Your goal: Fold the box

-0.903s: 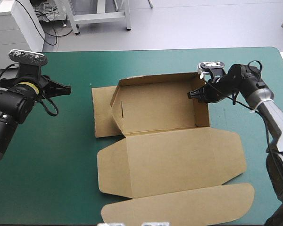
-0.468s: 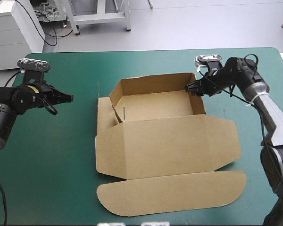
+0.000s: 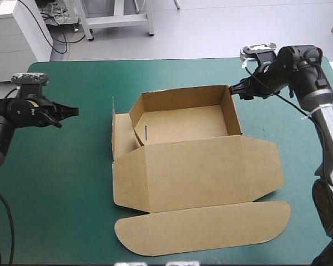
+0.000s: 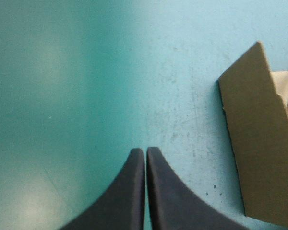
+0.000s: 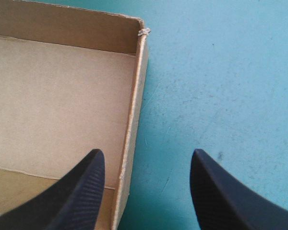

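Right pincer [image 5: 146,152] spread, empty, over the box [image 5: 62,96] wall; left pincer [image 4: 145,149] closed, empty.

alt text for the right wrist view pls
The right gripper is open, with its two black fingers on either side of the upright side wall of a brown box. One finger is over the box's floor, the other over the teal-green table cover.

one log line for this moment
brown board box: open tray, lid flat | left gripper: shut, clear of box, over teal-green cover | right gripper: open, over box's right wall
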`<state>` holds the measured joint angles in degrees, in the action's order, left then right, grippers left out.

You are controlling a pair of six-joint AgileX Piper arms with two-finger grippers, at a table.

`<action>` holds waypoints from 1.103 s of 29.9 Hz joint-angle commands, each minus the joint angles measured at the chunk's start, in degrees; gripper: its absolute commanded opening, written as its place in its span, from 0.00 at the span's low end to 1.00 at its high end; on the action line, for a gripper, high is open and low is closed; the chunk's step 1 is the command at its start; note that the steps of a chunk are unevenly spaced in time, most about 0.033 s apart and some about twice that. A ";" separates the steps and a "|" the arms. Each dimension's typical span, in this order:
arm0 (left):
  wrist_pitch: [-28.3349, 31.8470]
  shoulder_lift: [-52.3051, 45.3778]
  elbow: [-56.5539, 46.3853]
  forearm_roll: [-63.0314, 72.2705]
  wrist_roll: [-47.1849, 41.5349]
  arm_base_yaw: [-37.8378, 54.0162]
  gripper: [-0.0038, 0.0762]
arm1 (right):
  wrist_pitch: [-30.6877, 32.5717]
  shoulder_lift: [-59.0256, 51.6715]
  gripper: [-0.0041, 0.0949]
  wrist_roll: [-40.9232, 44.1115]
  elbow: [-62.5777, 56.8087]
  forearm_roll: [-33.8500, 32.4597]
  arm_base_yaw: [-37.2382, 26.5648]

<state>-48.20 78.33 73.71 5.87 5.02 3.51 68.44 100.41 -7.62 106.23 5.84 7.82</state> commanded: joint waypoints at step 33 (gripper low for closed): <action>-5.84 -1.53 1.69 10.28 3.88 9.10 0.05 | -1.50 10.76 0.02 -0.44 1.83 8.18 -0.86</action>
<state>-56.39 78.59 73.71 14.98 8.81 12.65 67.73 117.16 -7.41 106.23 12.66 7.83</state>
